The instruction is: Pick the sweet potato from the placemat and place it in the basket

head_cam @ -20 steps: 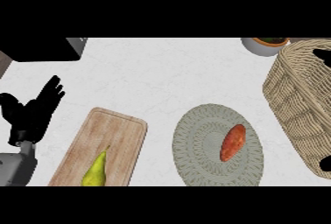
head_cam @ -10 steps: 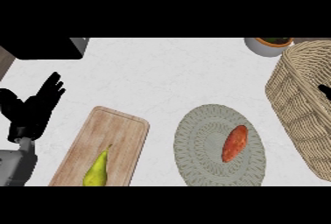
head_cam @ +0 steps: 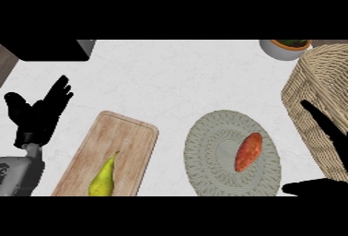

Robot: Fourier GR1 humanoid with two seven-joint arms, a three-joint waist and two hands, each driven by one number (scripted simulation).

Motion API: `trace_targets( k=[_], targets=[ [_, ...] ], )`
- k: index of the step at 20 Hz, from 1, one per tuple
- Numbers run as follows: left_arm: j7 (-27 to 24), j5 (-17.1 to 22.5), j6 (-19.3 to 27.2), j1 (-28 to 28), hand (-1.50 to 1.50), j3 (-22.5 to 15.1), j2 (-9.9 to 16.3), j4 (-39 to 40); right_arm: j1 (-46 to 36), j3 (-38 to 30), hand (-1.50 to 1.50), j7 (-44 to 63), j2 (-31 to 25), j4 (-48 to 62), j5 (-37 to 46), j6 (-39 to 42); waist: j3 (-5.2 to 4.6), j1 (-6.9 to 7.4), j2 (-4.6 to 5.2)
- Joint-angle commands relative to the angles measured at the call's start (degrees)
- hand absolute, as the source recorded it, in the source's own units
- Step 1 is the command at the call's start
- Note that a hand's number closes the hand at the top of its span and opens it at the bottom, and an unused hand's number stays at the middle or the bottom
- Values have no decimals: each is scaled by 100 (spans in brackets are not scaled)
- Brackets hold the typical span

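Observation:
An orange sweet potato (head_cam: 248, 151) lies on the right half of a round grey woven placemat (head_cam: 211, 156). To the right stands a large wicker basket (head_cam: 319, 97), cut off by the view's edge. My right hand (head_cam: 327, 138) comes in at the lower right, open, its fingers stretched up in front of the basket's wall and its thumb (head_cam: 306, 187) low beside the placemat; it does not touch the sweet potato. My left hand (head_cam: 37, 115) rests open at the far left, fingers up.
A wooden cutting board (head_cam: 115, 152) with a green pear (head_cam: 103, 177) on it lies left of the placemat. A small bowl (head_cam: 284, 46) sits at the back right, a dark object (head_cam: 48, 50) at the back left.
My right hand has come into view at the lower right, rising in front of the basket. The view has shifted slightly; the left hand and the sweet potato stay put.

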Motion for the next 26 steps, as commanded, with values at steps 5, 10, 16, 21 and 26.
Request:
trace_targets(
  k=[5, 10, 16, 21, 26],
  targets=[
    [-112, 8, -451, 231, 0, 297, 110, -41, -120, 441, -150, -1245, 938, 1514, 934, -876, -2, 16, 3],
    [290, -126, -218, -195, 0, 382, -135, 6, -405, 487, -150, -1057, 932, 2122, 1056, -544, -3, -7, 3],
    [31, -523, -222, 30, 0, 282, -482, -115, -826, 605, -150, -733, 1173, 2430, 1450, -343, -4, 0, -1],
    [140, -601, -364, 127, 0, 524, -518, -155, -814, 76, -150, -1516, 978, 2783, 1220, -136, -4, -5, -1],
    [227, -732, -326, -229, 0, 619, -610, 136, -15, 182, -150, -1782, 1085, 2190, 1230, -119, -4, -33, -3]
  ],
)
